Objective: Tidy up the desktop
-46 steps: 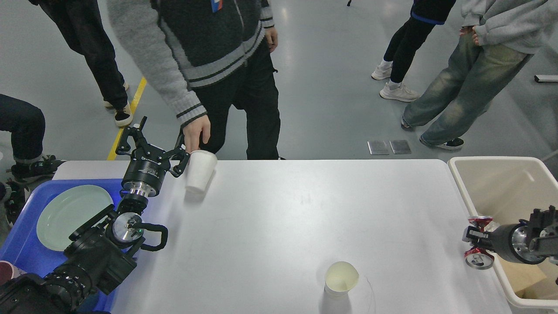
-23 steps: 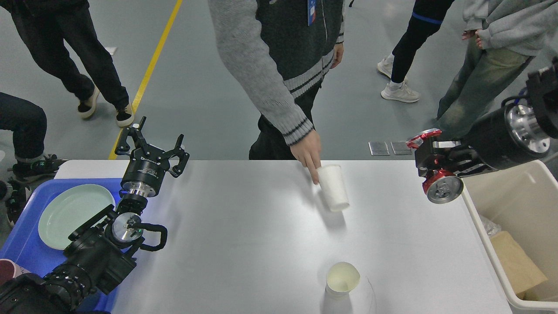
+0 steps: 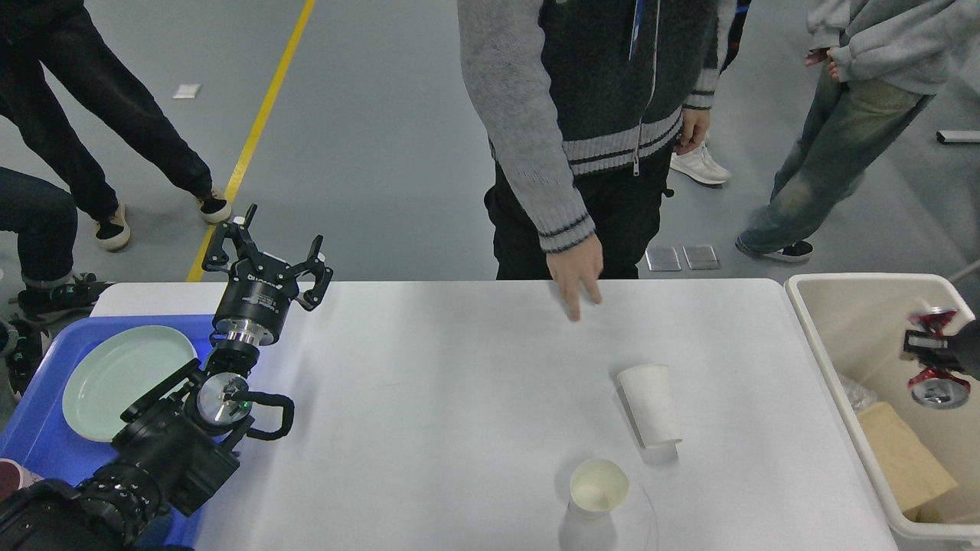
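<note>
The white desktop point(image 3: 459, 413) fills the middle of the head view. A white paper cup point(image 3: 651, 404) lies on its side right of centre. A second paper cup point(image 3: 597, 491) stands upright near the front edge. My left gripper point(image 3: 268, 249) is open and empty above the desktop's far left corner. My right gripper point(image 3: 930, 360) is shut on a red can point(image 3: 934, 379) and holds it over the beige bin point(image 3: 827, 360) at the right edge.
A blue tray point(image 3: 46, 451) with a pale green plate point(image 3: 122, 379) sits at the left. A person's hand point(image 3: 576, 275) hangs over the desktop's far edge. Other people stand behind. Brown paper point(image 3: 903, 459) lies in the bin.
The person's hand let go of the white cup, which now lies on its side farther right. My right gripper moved with the can over the bin. My left arm stayed still.
</note>
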You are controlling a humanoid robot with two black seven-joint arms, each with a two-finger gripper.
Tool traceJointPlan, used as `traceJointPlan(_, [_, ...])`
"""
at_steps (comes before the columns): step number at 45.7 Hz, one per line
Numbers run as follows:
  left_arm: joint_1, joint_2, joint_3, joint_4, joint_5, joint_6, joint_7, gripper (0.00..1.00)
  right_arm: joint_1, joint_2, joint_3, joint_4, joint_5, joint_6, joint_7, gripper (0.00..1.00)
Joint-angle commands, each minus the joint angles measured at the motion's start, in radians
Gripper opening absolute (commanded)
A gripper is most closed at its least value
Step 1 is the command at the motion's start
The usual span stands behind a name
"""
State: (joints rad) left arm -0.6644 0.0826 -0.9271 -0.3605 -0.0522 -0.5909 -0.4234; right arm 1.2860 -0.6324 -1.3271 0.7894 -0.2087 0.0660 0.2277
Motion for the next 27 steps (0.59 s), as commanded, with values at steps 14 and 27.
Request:
traceJointPlan(14, [0.000, 0.000, -0.001, 0.000, 0.000, 0.000, 0.000, 0.97, -0.626, 0.203, 0.086, -0.750, 0.353, -0.086, -0.027, 0.92])
traceJointPlan(27, [0.000, -0.001, 0.001, 0.002, 0.000, 0.000, 0.000, 0.97, -0.620, 0.203, 0.088, -0.750, 0.362, -0.084, -0.027, 1.00])
